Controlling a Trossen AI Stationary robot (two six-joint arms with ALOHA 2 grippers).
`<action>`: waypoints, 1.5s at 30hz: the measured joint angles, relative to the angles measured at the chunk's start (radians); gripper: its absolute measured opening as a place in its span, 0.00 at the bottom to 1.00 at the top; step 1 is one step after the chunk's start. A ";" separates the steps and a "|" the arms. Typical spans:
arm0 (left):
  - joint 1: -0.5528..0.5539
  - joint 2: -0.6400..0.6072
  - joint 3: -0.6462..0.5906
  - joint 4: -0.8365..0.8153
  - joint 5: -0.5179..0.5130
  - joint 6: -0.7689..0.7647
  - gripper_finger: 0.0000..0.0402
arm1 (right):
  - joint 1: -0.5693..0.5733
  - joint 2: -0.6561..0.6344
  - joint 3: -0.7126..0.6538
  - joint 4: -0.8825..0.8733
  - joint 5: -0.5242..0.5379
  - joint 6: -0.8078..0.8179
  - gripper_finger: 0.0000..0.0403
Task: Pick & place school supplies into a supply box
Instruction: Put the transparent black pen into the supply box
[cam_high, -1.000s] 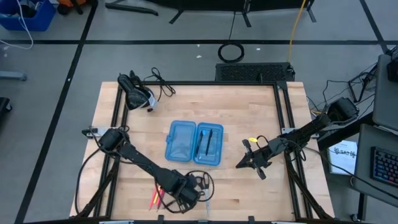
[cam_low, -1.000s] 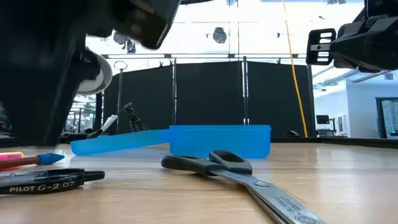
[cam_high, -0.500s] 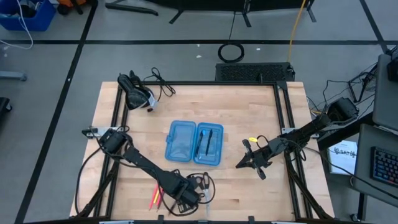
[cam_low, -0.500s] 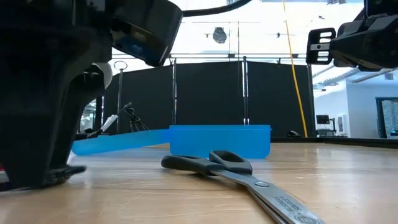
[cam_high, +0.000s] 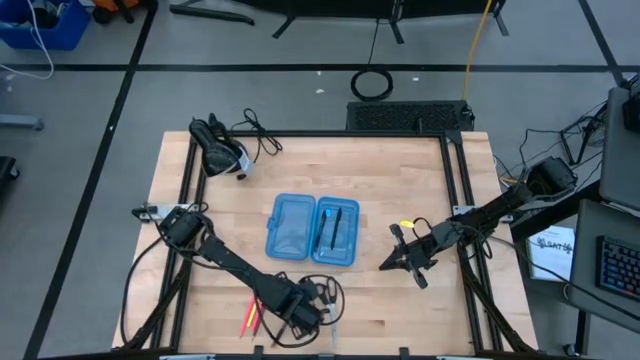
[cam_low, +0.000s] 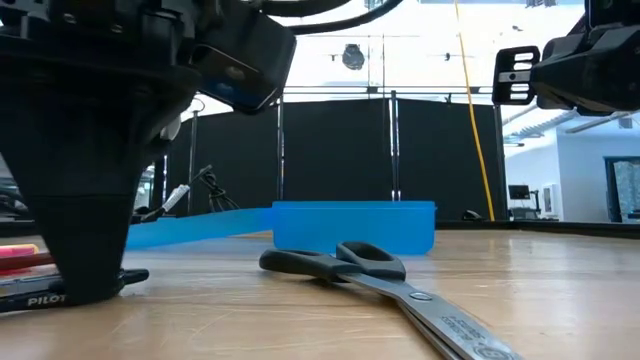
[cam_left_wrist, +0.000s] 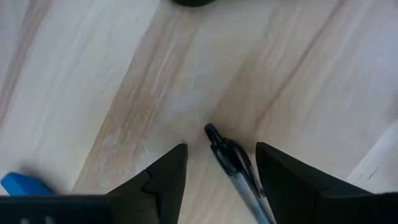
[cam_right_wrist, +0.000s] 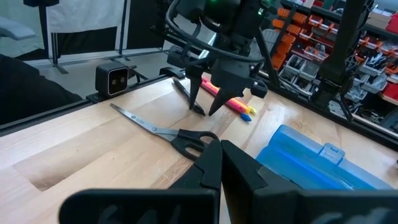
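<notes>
My left gripper (cam_high: 297, 312) (cam_left_wrist: 221, 152) is open near the table's near edge, pointing down, its fingertips low at the tabletop. Its fingers stand on either side of a black pen (cam_left_wrist: 237, 173) (cam_low: 40, 298) that lies flat on the wood. Pink and yellow pens (cam_high: 250, 318) (cam_right_wrist: 231, 99) lie just left of it. The black-handled scissors (cam_low: 370, 275) (cam_right_wrist: 168, 132) lie flat to its right. The blue supply box (cam_high: 295, 228) (cam_low: 355, 225) lies open at mid-table with dark pens (cam_high: 330, 228) in its right half. My right gripper (cam_high: 400, 258) is shut and hovers right of the box.
A black device with cables (cam_high: 218, 150) sits at the table's far left corner. A small camera (cam_right_wrist: 112, 78) stands at the near edge. Black frame rails (cam_high: 455, 190) border the table. Bare wood lies between the box and the scissors.
My left gripper has come down over the black pen by the near edge. In the low view its fingers have sunk to the tabletop and now hide the middle of the pen. The pens, scissors and box have stayed where they were.
</notes>
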 joint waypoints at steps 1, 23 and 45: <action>-0.001 0.000 0.000 0.001 -0.013 -0.021 0.49 | 0.000 0.000 0.000 -0.002 0.000 0.000 0.00; -0.016 -0.010 -0.002 -0.019 0.026 -0.234 0.49 | 0.000 0.000 0.000 -0.012 0.000 -0.008 0.00; -0.048 0.004 -0.004 -0.011 -0.001 -0.216 0.42 | 0.000 0.000 0.000 -0.012 0.000 -0.008 0.00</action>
